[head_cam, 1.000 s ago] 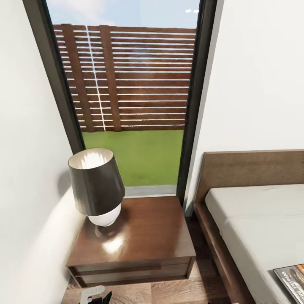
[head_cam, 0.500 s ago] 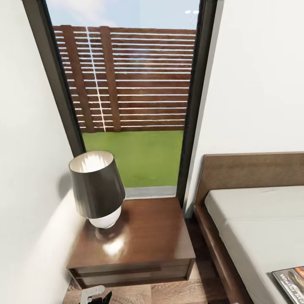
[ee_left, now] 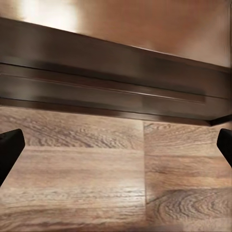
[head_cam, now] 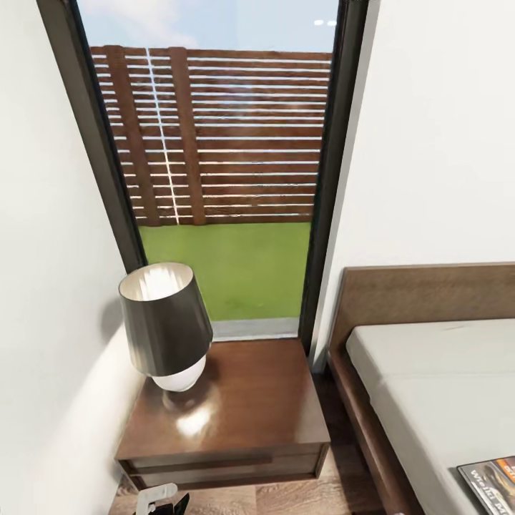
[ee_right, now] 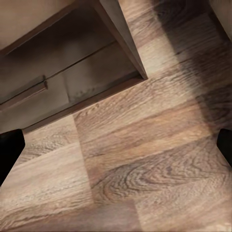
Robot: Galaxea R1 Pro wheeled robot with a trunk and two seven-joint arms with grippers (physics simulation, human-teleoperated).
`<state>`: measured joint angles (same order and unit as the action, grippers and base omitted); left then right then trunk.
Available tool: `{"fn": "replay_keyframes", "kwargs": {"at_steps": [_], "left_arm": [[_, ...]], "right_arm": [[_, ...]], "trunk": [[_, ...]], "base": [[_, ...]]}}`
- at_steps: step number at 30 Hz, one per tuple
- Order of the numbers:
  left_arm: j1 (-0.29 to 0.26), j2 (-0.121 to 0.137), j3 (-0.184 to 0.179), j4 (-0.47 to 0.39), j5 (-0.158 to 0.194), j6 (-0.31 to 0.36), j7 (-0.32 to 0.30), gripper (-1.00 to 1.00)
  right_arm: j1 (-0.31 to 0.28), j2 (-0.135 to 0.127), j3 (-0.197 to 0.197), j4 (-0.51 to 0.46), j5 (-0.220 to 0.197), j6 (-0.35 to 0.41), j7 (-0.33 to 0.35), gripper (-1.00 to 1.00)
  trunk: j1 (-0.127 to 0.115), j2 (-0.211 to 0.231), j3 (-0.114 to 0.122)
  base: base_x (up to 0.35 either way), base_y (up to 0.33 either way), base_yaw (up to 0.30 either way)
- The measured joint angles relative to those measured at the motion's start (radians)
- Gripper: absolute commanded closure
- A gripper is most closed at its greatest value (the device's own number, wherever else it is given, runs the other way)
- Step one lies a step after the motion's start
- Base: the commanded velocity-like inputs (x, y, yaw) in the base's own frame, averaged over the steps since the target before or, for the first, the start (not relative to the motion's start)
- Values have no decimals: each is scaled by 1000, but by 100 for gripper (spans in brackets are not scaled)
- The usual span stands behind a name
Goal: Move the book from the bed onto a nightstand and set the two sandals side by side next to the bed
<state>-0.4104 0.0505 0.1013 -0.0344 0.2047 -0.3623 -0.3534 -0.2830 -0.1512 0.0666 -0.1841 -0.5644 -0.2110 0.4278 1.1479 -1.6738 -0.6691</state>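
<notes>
Item: book (head_cam: 492, 485), dark cover, lying on the bed (head_cam: 436, 386) mattress at approx 4 o'clock in head view, cut off by the frame edge. Nightstand (head_cam: 243, 400) at 6 o'clock, lamp (head_cam: 164, 329) on its 9 o'clock side; top bare toward the bed. Left gripper (ee_left: 116, 145): fingers wide apart, nothing between, low over the wood floor (ee_left: 96, 183) facing the nightstand's front. Right gripper (ee_right: 116, 145): likewise spread, empty, w/ the nightstand corner and floor ahead. You should prob. turn toward the bed, reach w/ the right arm, and set the book on the bare side, clear of the lamp. Head view gives bed and book; wrist views give floor and drawer front up close.
</notes>
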Motion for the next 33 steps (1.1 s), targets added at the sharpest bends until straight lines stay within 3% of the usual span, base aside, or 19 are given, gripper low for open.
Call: {"fn": "replay_keyframes", "kwargs": {"at_steps": [33], "left_arm": [[0, 0, -1, 1, 0, 0, 0, -100]], "right_arm": [[0, 0, 0, 0, 0, 0, -1, -100]], "trunk": [[-127, 231, 103]], "base": [[0, 0, 0]]}}
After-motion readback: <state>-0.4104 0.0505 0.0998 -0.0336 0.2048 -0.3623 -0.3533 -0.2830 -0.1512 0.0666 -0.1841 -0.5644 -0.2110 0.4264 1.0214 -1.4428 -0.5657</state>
